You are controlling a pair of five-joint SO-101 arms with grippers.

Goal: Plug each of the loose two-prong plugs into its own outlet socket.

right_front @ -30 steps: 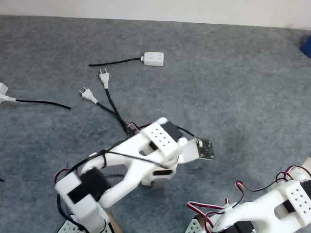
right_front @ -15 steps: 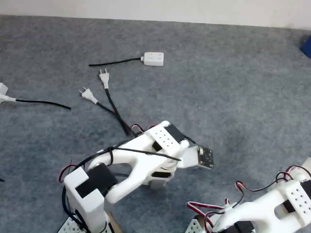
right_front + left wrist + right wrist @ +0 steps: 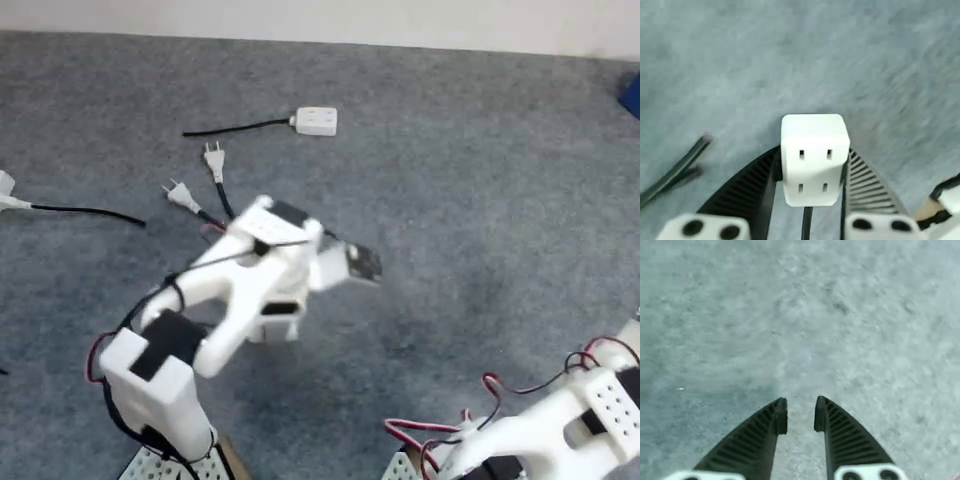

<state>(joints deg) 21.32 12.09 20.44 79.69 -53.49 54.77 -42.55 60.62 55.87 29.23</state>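
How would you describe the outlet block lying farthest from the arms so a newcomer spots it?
On the grey carpet, look to the far side near the pale wall. Past the two loose plugs lies a white outlet block trailing a black cable. Unlike the held block in the jaws of the left gripper, it rests free.

The first plug (image 3: 212, 154) and second plug (image 3: 177, 190), white with black cords, lie loose side by side on the grey desk (image 3: 480, 180). The far socket block (image 3: 316, 121) lies beyond them. The held socket block (image 3: 814, 157), slots facing up, sits clamped in the left gripper (image 3: 812, 152).
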